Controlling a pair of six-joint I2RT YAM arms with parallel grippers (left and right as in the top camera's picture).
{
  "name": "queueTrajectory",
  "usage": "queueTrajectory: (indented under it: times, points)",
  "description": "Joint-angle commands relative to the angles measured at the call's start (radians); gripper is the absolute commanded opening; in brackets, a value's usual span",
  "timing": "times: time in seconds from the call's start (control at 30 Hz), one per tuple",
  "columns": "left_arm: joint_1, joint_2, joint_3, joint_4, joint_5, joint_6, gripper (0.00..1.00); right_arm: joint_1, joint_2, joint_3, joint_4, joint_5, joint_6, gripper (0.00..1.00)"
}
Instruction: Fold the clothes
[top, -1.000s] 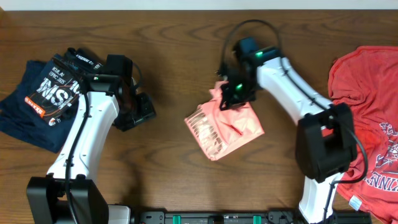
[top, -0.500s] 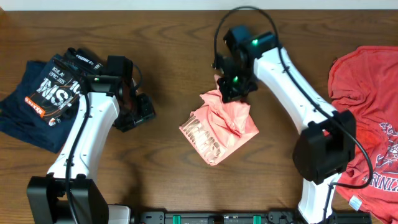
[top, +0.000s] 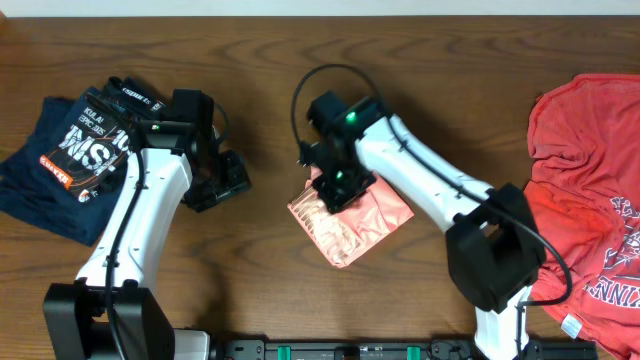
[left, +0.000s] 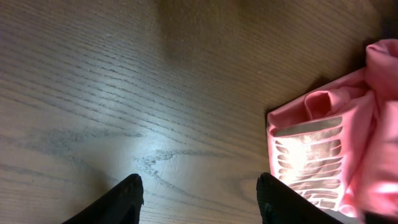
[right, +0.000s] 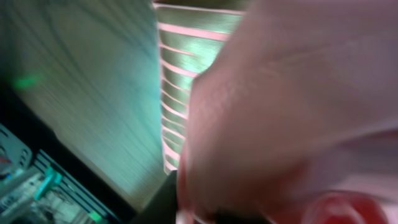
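**Item 1, pink T-shirt** (top: 352, 220): lies near the middle of the table (top: 260, 60) as a small, loosely folded bundle. A whitish striped print faces up along its left and lower edge. In the left wrist view it sits at the right edge (left: 336, 155), print upward, with a rumpled fold above the print.

**Item 2, right gripper** (top: 335, 185): moving above the upper left part of the pink T-shirt, arm reaching in from the right. In the right wrist view blurred pink cloth (right: 298, 93) bunches close to the lens and fills most of the frame, with the striped print beside it. The gripper is letting go of a fold of the shirt; its fingertips are buried in the cloth.

**Item 3, left gripper** (left: 199, 205): fingers (left: 124, 199) spread apart, nothing between them, bare wood beneath. It sits to the left of the pink T-shirt, not touching it.

**Item 4, navy T-shirt** (top: 60, 150): crumpled at the far left of the table, white and red lettering upward.

**Item 5, red T-shirt** (top: 590, 190): spread out at the far right edge, white print on its lower part.
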Motion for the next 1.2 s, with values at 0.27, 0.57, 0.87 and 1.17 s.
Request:
queueTrajectory:
  times: [0.27, 0.57, 0.87, 1.17]
  points:
    - [0.000, 0.007, -0.007, -0.004, -0.008, 0.008, 0.60, 0.132, -0.013, -0.087, 0.098, -0.045, -0.024, 0.55]
    - [0.000, 0.007, -0.007, 0.001, 0.011, 0.007, 0.65, 0.031, -0.163, 0.077, -0.047, 0.287, 0.077, 0.47]
    - [0.000, 0.007, -0.007, 0.000, 0.011, 0.008, 0.66, -0.122, -0.184, -0.011, 0.009, 0.347, 0.104, 0.52]
    - [0.000, 0.007, -0.007, 0.000, 0.011, 0.008, 0.65, -0.071, -0.157, -0.293, 0.213, 0.091, 0.111, 0.50]
